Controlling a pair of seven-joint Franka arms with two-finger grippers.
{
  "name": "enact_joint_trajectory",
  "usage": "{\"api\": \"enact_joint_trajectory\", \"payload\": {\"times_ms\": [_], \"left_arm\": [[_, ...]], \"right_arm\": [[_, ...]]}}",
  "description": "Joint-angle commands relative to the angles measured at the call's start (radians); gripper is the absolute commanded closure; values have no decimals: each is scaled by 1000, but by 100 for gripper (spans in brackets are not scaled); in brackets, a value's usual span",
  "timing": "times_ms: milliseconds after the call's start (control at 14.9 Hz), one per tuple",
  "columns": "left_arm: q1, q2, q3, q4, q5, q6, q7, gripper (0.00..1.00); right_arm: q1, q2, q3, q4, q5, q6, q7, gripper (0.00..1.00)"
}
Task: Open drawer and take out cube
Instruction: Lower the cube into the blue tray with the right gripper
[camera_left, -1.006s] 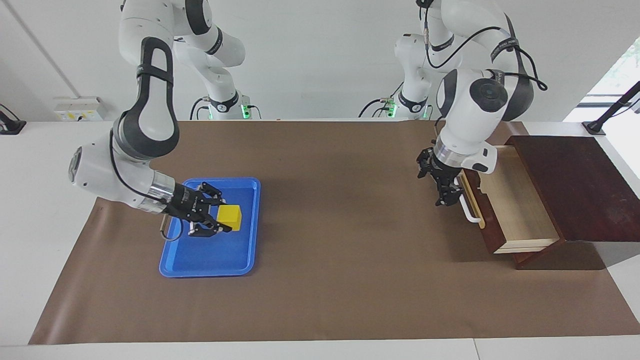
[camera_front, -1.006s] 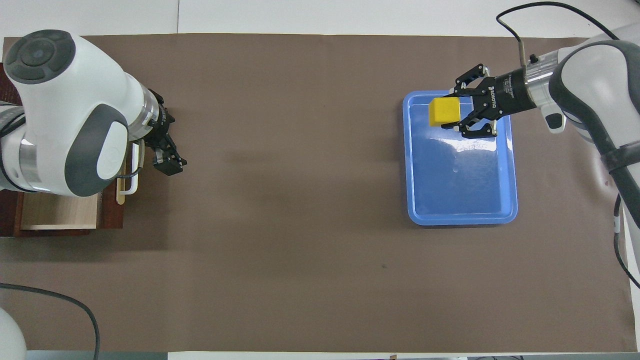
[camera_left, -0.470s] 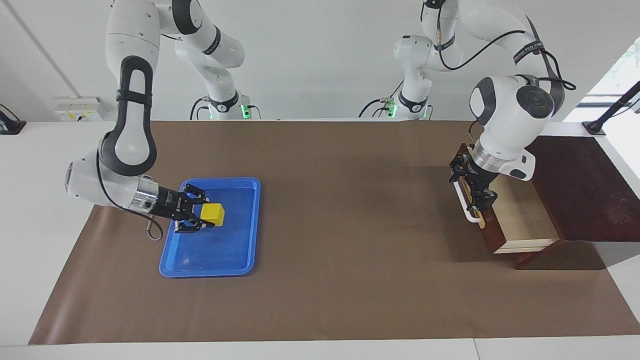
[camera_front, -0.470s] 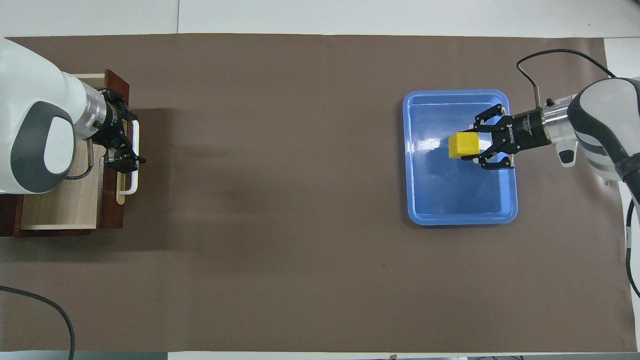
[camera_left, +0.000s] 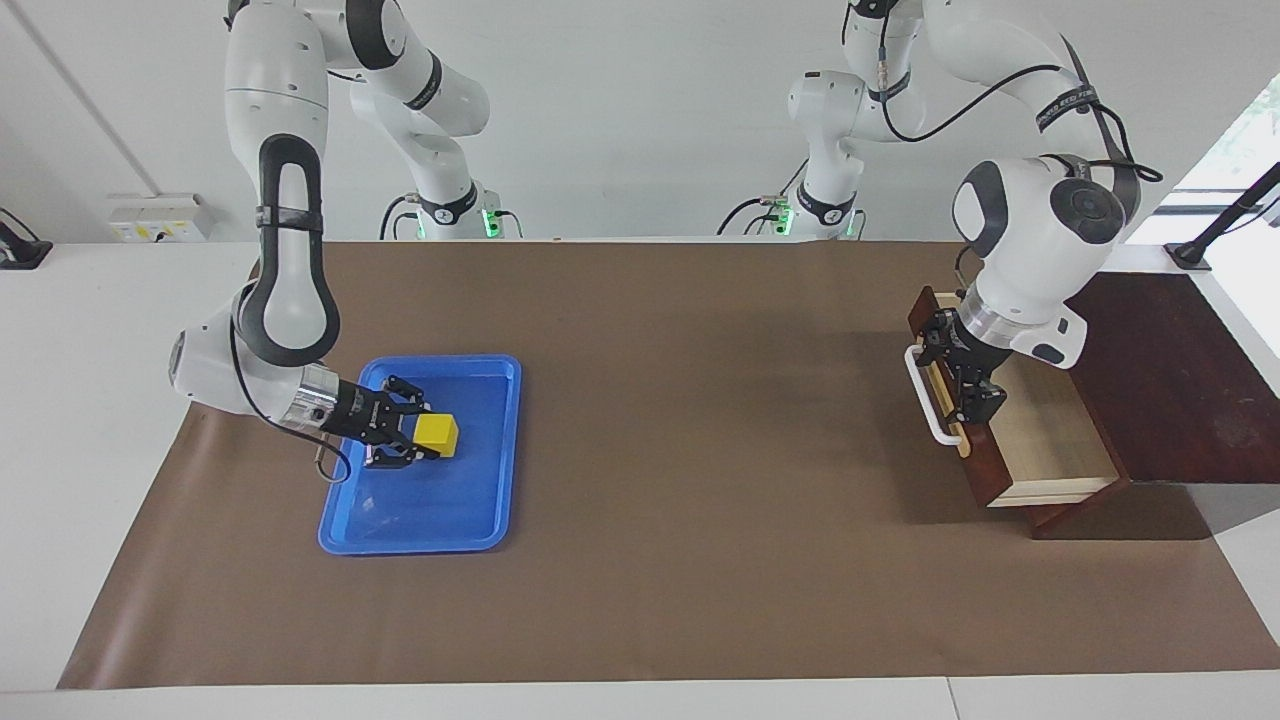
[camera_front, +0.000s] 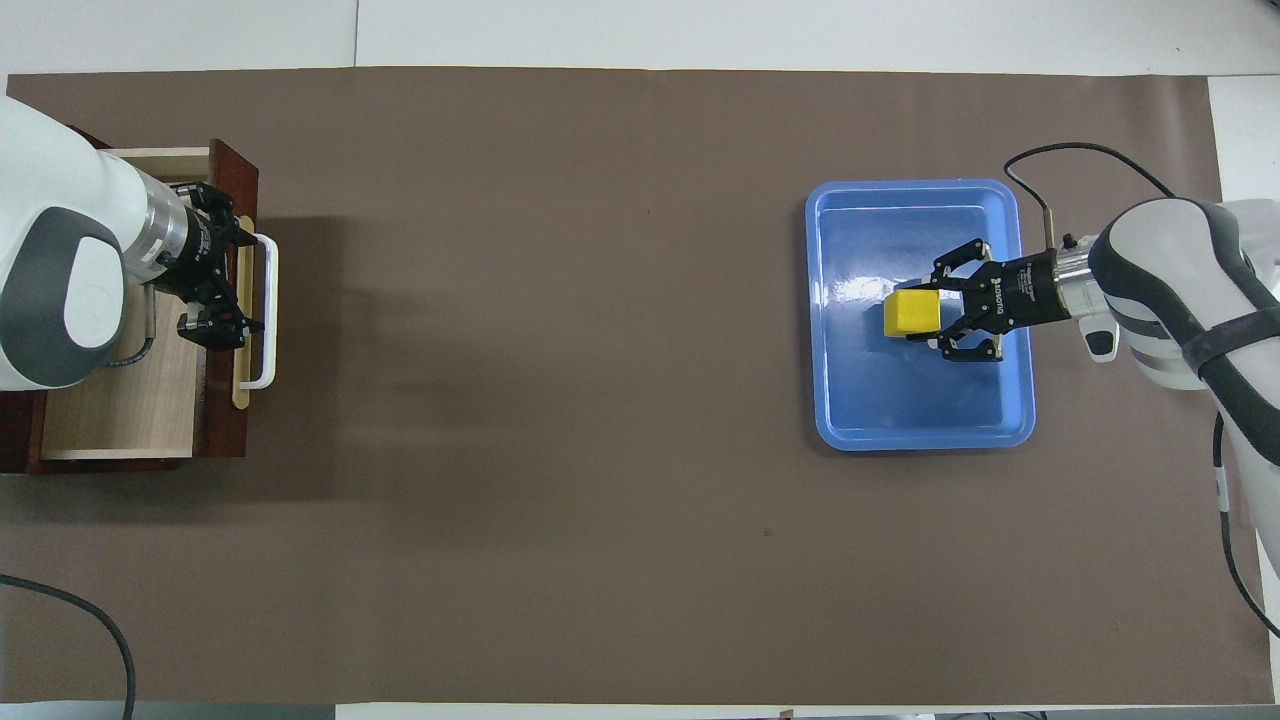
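counter (camera_left: 700, 560) in brown paper; drawer (camera_left: 1040, 440) at mid-right of the facing frame is pulled open, pale inside shows nothing. blue tray (camera_left: 480, 520) lower left of that frame. cube (camera_left: 437, 434) is low in the tray, maybe resting on its floor, right gripper (camera_left: 412, 440) fingers clamped on it. looks like the put-down step: next is release, then lift clear without nudging the cube. left gripper (camera_left: 975, 400) over the drawer front by the white handle (camera_left: 925, 400), fingers apart, holding nothing
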Motion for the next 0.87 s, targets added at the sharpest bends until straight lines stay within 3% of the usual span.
{"api": "enact_joint_trajectory", "payload": {"times_ms": [0, 671, 738, 805], "left_arm": [[32, -36, -7, -46, 14, 27, 43, 0], [178, -34, -9, -40, 61, 45, 259, 0], [193, -34, -9, -40, 61, 45, 281, 0], [205, -34, -7, -40, 61, 45, 302, 0]], "right_arm": [[-10, -25, 2, -45, 30, 20, -57, 100], [-8, -40, -1, -111, 52, 50, -126, 100], [-10, -40, -1, -110, 52, 49, -126, 94], [-8, -40, -1, -107, 47, 46, -126, 65]]}}
